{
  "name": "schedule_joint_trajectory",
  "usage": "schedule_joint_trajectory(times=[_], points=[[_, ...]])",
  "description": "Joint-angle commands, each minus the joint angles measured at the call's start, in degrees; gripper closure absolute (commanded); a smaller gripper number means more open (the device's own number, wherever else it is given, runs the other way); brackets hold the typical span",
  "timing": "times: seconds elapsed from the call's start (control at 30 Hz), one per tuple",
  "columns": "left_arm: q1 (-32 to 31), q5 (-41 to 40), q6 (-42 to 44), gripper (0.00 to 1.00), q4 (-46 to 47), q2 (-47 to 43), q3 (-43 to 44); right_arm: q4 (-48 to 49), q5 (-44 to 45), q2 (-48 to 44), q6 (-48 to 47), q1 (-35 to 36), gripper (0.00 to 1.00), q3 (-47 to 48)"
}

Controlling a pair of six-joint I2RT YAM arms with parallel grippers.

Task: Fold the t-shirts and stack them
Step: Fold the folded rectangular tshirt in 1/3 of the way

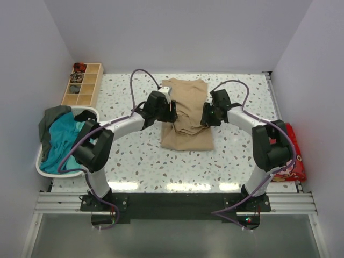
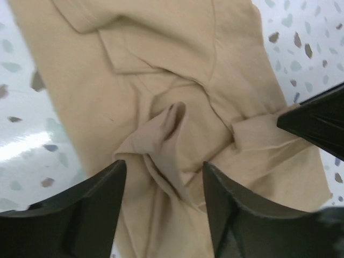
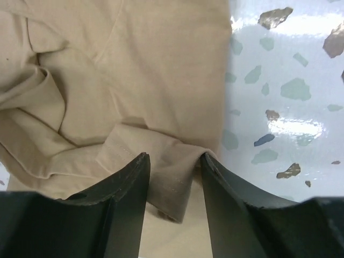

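Beige t-shirt (image 1: 185, 115) half folded, rumpled on the table (image 1: 140, 161): a ridge sits between left fingers (image 2: 91, 215), a hem between right fingers (image 3: 118, 209), both pairs parted, gripping nothing. I judge the teal t-shirt (image 1: 59, 141) in the basket (image 1: 38, 165), left of them, unfolded; nothing stacked

Beige, white and teal, as we see them

We find the soft short-sleeved cloth t-shirt (image 1: 185, 115) a plain sandy beige with no print, and the glossy tabletop (image 1: 134, 156) white, speckled with grey, teal and brown chips. We see a white plastic basket (image 1: 54, 172), a plain teal cloth shirt (image 1: 59, 142), a dark grey-green cloth shirt (image 1: 51, 119), a pale wooden compartment tray (image 1: 83, 86) and a red flat packet (image 1: 293, 156).
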Motion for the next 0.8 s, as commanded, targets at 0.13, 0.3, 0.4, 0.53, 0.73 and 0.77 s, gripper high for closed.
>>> schedule_joint_trajectory(times=[0.13,0.3,0.4,0.53,0.73,0.77], points=[[7.21,-2.63,4.54,0.29,1.24,-6.07,2.43,1.03,3.53,-7.94,-3.90,-1.21,0.45,4.32],[7.12,7.91,4.46,0.29,2.63,-8.79,-3.34,0.59,-3.65,-12.26,-3.29,-1.21,0.44,0.63],[6.69,14.77,3.14,0.29,5.80,-11.16,-8.79,0.15,-8.84,-13.32,-1.80,-1.04,0.44,-1.57],[5.63,21.44,3.48,0.31,4.23,-11.44,-10.23,-2.22,-9.92,-13.85,-1.70,-0.77,0.48,-4.11],[3.26,27.52,2.44,0.32,4.40,-11.08,-10.05,-1.53,-15.45,-11.39,-1.97,-0.60,0.55,-6.32],[2.91,28.31,2.26,0.32,4.57,-10.82,-9.70,-1.78,-16.33,-11.04,-1.97,-0.34,0.56,-6.15]])
